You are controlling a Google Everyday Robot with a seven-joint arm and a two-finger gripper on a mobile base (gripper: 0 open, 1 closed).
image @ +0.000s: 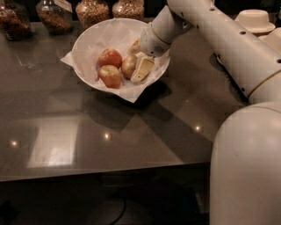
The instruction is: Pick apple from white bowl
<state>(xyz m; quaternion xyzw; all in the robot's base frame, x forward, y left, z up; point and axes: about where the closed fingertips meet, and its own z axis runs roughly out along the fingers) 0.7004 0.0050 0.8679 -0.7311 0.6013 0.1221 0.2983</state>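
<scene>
The white bowl [88, 39], lined with crinkled white paper, stands on the dark table at the back. In it lie two redder apples [109, 57] [110, 75] and, to their right, the pale yellowish-tan apple [128, 66]. My gripper [137, 59] reaches down into the bowl from the right, right beside the pale apple. Its fingers [143, 69] are apart, one lying just right of the apple and one behind it. I cannot tell whether they touch the apple.
Glass jars of grains and nuts [91, 11] line the table's back edge behind the bowl. Stacked beige bowls [255, 19] stand at the back right. My arm [228, 41] crosses the right side, and the robot's body [246, 171] fills the lower right.
</scene>
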